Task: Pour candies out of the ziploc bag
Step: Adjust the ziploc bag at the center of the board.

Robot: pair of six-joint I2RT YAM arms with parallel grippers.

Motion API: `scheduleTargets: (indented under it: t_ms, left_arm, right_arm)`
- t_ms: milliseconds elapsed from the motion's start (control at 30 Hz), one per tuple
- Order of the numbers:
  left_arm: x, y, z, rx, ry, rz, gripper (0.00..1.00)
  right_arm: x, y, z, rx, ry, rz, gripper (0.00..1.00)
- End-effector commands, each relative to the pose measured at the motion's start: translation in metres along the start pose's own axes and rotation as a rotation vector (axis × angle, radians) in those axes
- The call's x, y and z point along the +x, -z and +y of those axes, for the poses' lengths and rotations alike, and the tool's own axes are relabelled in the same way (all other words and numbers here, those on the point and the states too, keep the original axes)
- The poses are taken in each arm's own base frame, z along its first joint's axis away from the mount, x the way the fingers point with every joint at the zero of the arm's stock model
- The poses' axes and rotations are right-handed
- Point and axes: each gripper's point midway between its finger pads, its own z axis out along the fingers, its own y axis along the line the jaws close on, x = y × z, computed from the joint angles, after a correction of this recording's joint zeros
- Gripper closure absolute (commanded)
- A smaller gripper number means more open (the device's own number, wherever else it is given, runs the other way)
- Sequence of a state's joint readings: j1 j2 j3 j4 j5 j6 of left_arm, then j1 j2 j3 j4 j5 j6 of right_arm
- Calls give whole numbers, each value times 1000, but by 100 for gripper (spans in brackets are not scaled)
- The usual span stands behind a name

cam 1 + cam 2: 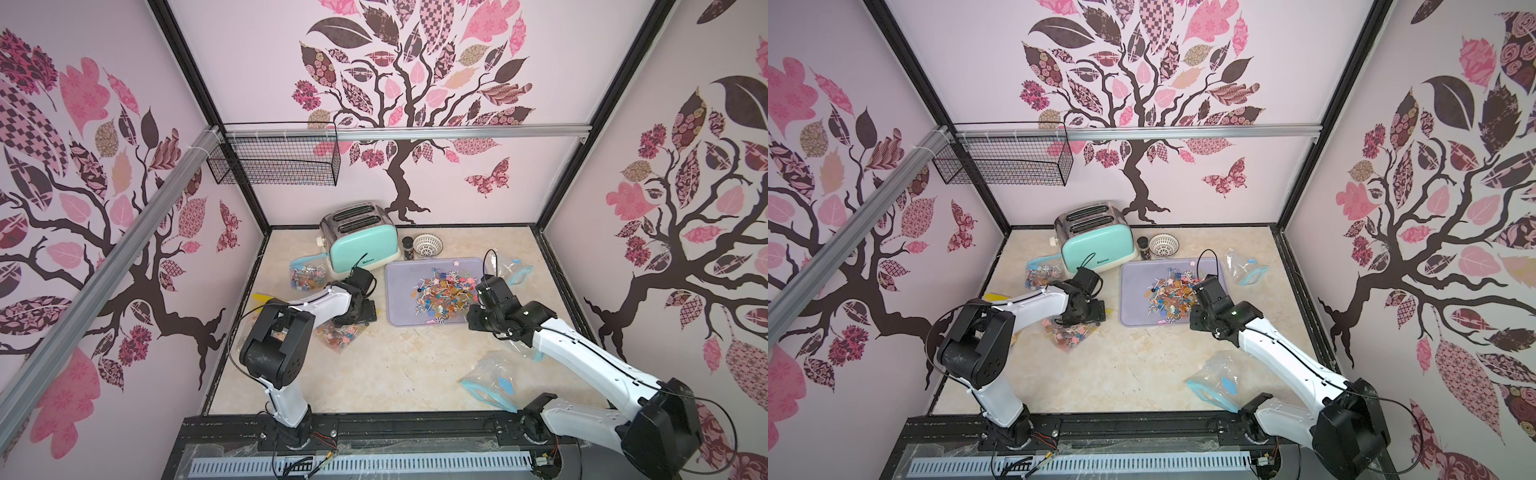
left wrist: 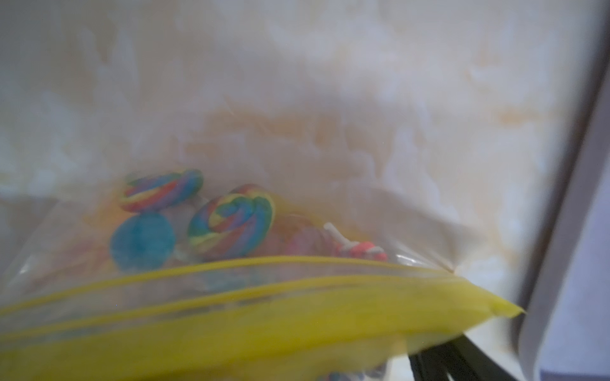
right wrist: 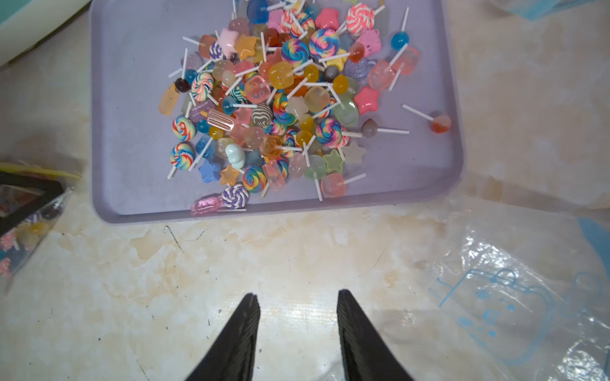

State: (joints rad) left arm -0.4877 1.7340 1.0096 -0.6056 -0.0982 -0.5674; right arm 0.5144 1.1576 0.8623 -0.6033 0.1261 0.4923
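Beige marble-look worktop [image 1: 374,374], boxed in by walls w/ pink tree wallpaper. Most of the small multicoloured candies [image 3: 280,99] (lollipops on thin white sticks, stars, gummies etc.) are piled on a flat lilac plastic tray [image 3: 132,99], set mid-worktop, a bit right of centre. A clear ziploc bag w/ a yellow zip strip [image 1: 338,336] is laid on the worktop just left of the tray. More sweets are held inside it: rainbow swirl lollipops [image 2: 231,224] are shown right behind the zip in the left wrist view.

The left end effector [image 1: 353,316] is positioned directly over that bag's zip end. It's spread wide, not pinching the plastic, though the fingers are mostly hidden. The right end effector [image 3: 297,297] is held over bare worktop at the tray's near edge, fingers spread, nothing between them.

An empty clear bag w/ a blue zip [image 1: 490,376] is seen beside the right arm. A mint-green toaster [image 1: 361,245] is parked at the back, w/ another filled blue-zip bag [image 1: 305,276] next to it.
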Motion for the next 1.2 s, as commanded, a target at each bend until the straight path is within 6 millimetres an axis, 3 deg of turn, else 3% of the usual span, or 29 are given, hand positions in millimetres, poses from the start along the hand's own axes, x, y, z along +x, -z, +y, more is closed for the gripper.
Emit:
scheduleTargets:
  t_ms: [0, 133, 267, 367, 500, 600, 700, 900, 1167]
  left_arm:
    - [63, 4, 3, -66, -123, 140, 12]
    - [98, 28, -1, -148, -267, 153, 12]
    - [116, 57, -11, -180, -376, 133, 12]
    - [109, 79, -19, -190, -418, 78, 11]
    - [75, 99, -34, -170, -427, -71, 8]
    - [54, 94, -36, -182, -377, -87, 6]
    - [42, 76, -19, -243, -281, -16, 12]
    - [43, 68, -12, -286, -212, 45, 49]
    - [40, 60, -16, -250, -152, 33, 48]
  right_arm:
    - [-10, 16, 12, -58, 20, -11, 56]
    - [-11, 21, 21, -106, 12, -9, 56]
    - [-11, 26, 24, -132, 0, -9, 55]
    - [-12, 28, 24, -136, -2, -14, 55]
    - [-13, 31, 21, -123, 1, -27, 54]
    - [-14, 32, 19, -111, 6, -33, 55]
    - [-14, 35, 17, -105, 13, -38, 58]
    - [-13, 36, 7, -62, 32, -48, 61]
    - [-14, 30, 12, -79, 45, -37, 62]
